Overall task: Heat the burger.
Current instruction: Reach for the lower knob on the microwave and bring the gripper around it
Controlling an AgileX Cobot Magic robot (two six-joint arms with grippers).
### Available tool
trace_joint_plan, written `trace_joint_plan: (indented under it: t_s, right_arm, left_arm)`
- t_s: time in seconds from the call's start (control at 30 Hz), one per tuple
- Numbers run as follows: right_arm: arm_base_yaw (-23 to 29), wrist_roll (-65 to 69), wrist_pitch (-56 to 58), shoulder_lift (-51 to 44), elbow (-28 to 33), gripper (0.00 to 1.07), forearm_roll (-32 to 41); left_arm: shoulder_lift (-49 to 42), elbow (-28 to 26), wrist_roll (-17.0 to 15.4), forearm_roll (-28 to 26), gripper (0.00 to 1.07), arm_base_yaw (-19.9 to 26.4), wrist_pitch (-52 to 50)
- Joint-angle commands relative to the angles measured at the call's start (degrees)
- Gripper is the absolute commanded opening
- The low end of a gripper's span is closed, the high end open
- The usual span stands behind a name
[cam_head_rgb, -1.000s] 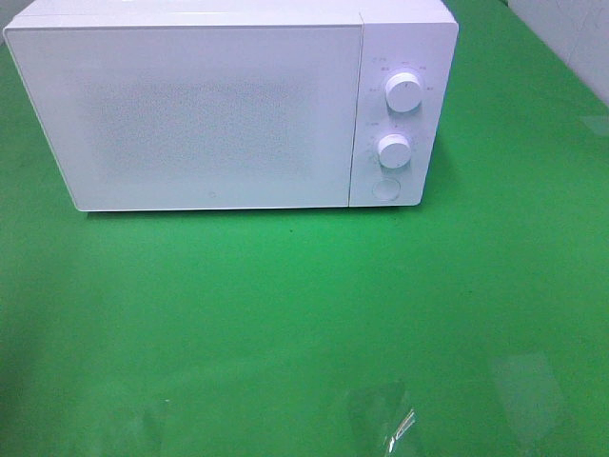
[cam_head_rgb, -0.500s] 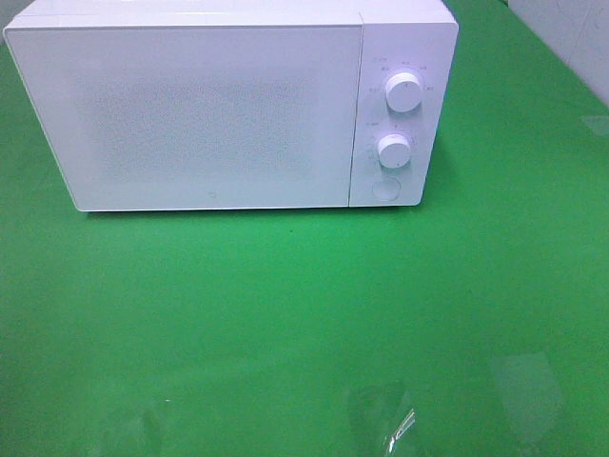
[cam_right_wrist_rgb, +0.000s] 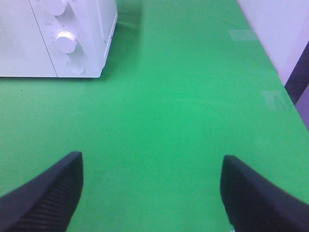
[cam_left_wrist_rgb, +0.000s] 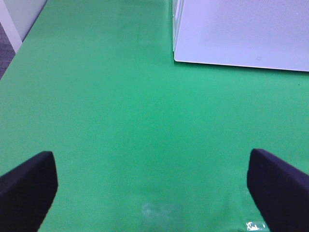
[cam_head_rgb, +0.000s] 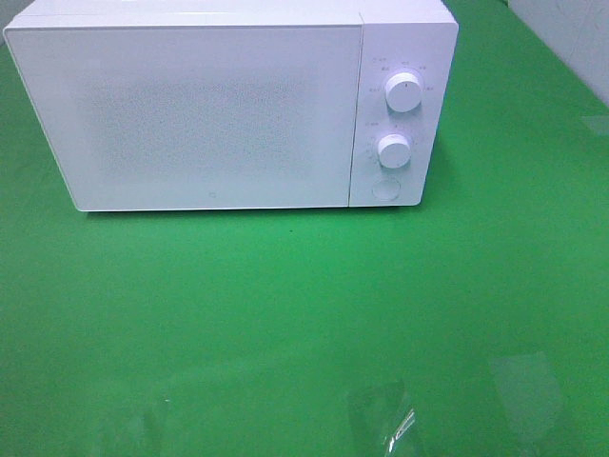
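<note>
The burger is out of view in every frame. A white microwave [cam_head_rgb: 219, 105] stands at the back of the green table with its door shut; two round knobs [cam_head_rgb: 404, 93] and a round button [cam_head_rgb: 384, 188] sit on its right panel. Neither arm shows in the high view. In the left wrist view my left gripper [cam_left_wrist_rgb: 152, 188] is open above bare green cloth, the microwave's lower corner [cam_left_wrist_rgb: 241, 34] ahead of it. My right gripper [cam_right_wrist_rgb: 152, 186] is also open with nothing between its dark fingers [cam_right_wrist_rgb: 48, 193], the microwave's knob panel [cam_right_wrist_rgb: 67, 41] farther off.
Green cloth [cam_head_rgb: 304, 314] covers the table in front of the microwave. A light wall [cam_right_wrist_rgb: 280, 29] borders the table on the right side, and the table's left edge [cam_left_wrist_rgb: 12, 29] shows in the left wrist view.
</note>
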Motion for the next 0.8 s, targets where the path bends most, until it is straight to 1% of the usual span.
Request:
trace_joint_plan:
  t_s: [0.03, 0.13, 0.8]
  right_arm:
    - [-0.2, -0.7, -0.5, -1.5, 0.2, 0.75, 0.3]
    - [-0.2, -0.7, -0.5, -1.5, 0.2, 0.75, 0.3]
    - [-0.2, -0.7, -0.5, -1.5, 0.2, 0.75, 0.3]
  left_arm:
    - [-2.8, 0.2, 0.3, -0.1, 1.01, 0.2, 0.2]
    - [-4.8, 0.2, 0.3, -0.1, 1.01, 0.2, 0.2]
    - [-4.7, 0.2, 0.2, -0.1, 1.01, 0.2, 0.2]
